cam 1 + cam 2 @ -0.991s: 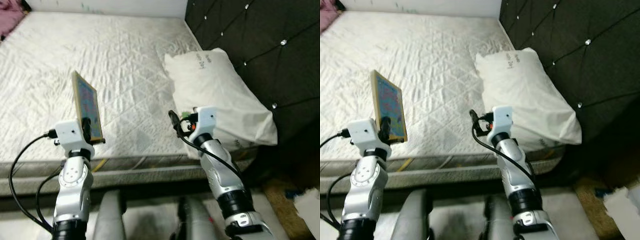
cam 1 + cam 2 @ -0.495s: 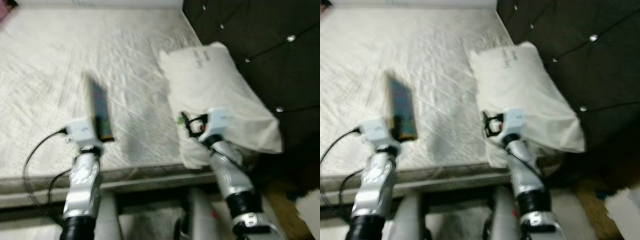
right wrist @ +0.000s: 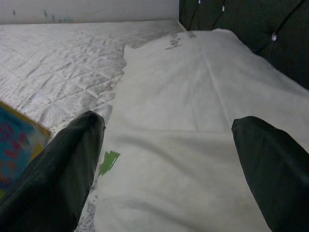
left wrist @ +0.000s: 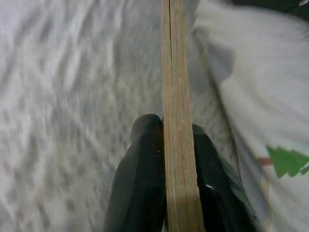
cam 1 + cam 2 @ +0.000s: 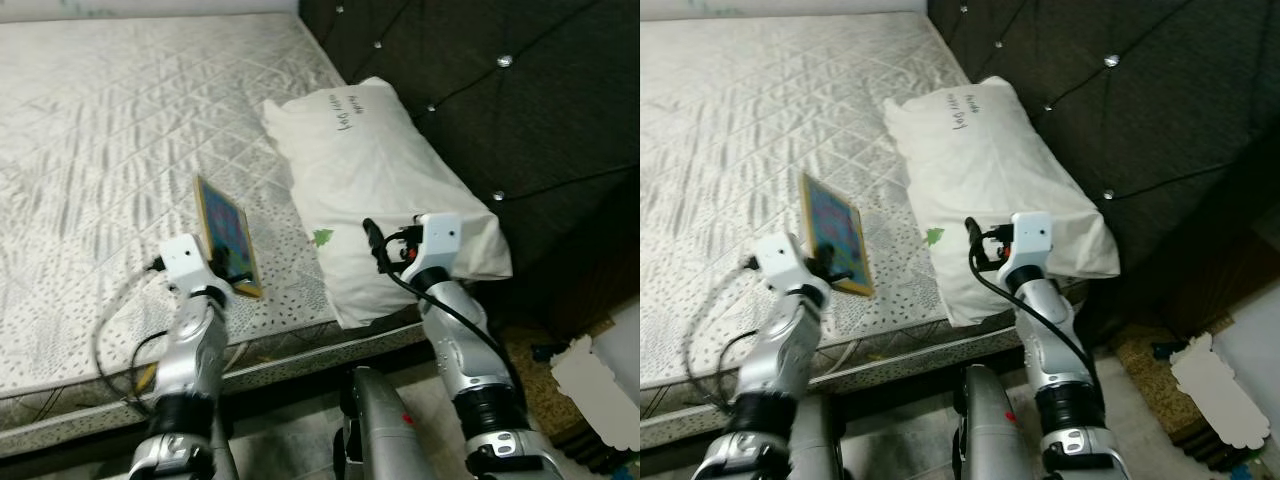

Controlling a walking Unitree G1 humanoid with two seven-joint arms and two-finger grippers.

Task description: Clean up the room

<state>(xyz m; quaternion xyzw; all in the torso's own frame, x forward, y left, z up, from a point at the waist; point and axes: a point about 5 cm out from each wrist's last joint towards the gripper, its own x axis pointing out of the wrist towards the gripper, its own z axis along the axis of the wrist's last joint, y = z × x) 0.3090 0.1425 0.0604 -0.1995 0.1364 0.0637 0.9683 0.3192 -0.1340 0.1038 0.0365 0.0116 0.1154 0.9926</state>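
left gripper [image 4: 177, 145] pinches board [image 5: 228, 236], face perhaps puzzle.

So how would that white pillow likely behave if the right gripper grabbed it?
Probably floppy: the pillow looks soft and creased, so it would sag around the open right gripper. Likely light for its bulk. Its corner overhangs the mattress edge, so a push might slide it off.

A bare quilted mattress [image 5: 100, 130] is being occupied by one white pillow [image 5: 375, 180], which is lying at its head end against the dark tufted headboard [image 5: 520, 120].
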